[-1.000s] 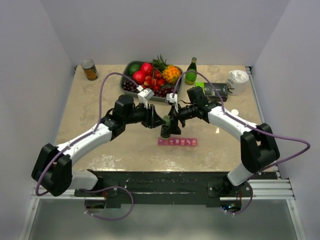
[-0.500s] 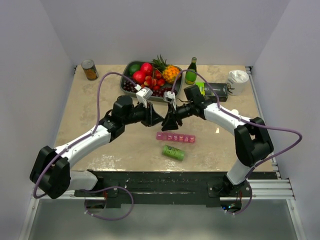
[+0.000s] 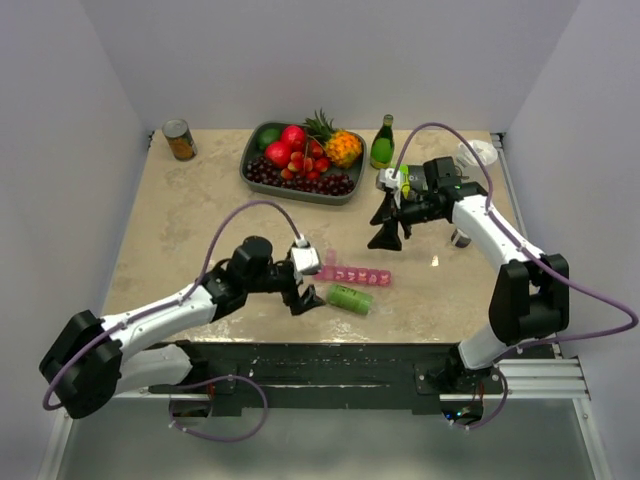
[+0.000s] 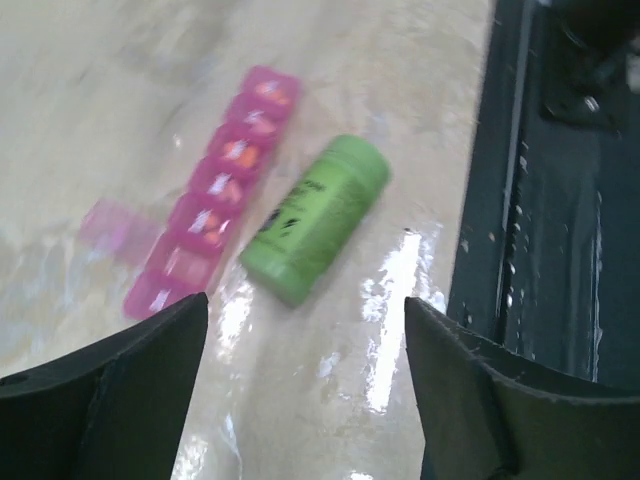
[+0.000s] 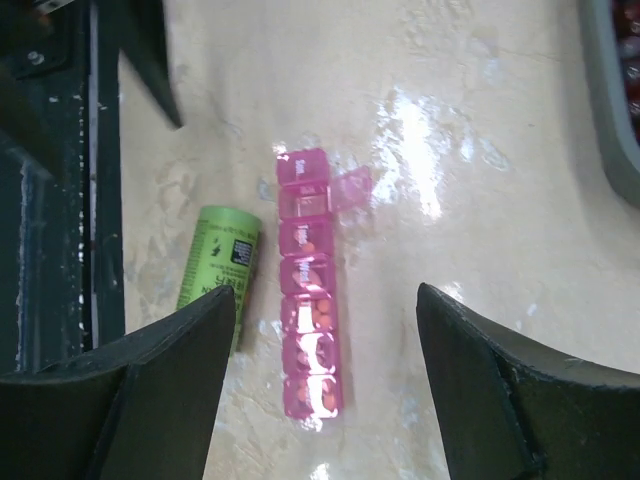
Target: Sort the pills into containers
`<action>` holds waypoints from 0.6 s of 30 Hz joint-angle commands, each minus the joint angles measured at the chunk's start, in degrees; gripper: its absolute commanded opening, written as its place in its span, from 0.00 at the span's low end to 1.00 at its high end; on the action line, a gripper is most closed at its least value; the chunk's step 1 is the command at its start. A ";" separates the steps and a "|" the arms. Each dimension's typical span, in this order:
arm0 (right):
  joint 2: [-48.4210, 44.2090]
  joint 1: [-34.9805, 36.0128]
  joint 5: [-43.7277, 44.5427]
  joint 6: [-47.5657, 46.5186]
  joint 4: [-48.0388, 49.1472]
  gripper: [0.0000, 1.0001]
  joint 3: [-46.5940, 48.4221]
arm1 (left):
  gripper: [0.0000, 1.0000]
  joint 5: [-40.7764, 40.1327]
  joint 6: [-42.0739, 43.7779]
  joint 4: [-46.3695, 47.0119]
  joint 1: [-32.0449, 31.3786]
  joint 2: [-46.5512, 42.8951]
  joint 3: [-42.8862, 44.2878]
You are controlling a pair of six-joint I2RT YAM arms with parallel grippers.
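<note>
The pink pill organizer (image 3: 356, 277) lies flat near the table's front, with orange pills showing in several compartments. It also shows in the left wrist view (image 4: 215, 195) and the right wrist view (image 5: 308, 300), where the second lid from one end stands open. A green pill bottle (image 3: 349, 298) lies on its side just in front of it, also seen from the left wrist (image 4: 316, 220) and the right wrist (image 5: 218, 270). My left gripper (image 3: 304, 298) is open and empty, just left of the bottle. My right gripper (image 3: 386, 236) is open and empty, behind and right of the organizer.
A tray of fruit (image 3: 262, 178) stands at the back centre, a can (image 3: 179, 139) at the back left, a green glass bottle (image 3: 382, 142) and a black device (image 3: 440, 180) at the back right. The black rail (image 4: 540, 200) runs along the table's near edge.
A second ago both grippers met at the upright green bottle. The bottle now lies on the table. The left gripper has moved toward the front, the right to the back right.
</note>
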 commanded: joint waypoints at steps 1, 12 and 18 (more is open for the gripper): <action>-2.96 -1.92 -1.51 -3.46 -1.37 0.79 -1.31 | 0.85 4.20 28.94 10.94 -6.70 -0.73 -4.16; -2.43 -2.88 -1.34 -3.81 -1.45 0.80 -1.66 | 0.84 -0.52 47.73 4.19 -13.30 24.32 13.22; -2.26 -3.24 -1.78 -4.16 -1.81 0.80 -1.58 | 0.70 -4.05 49.05 -3.81 -16.29 30.48 17.72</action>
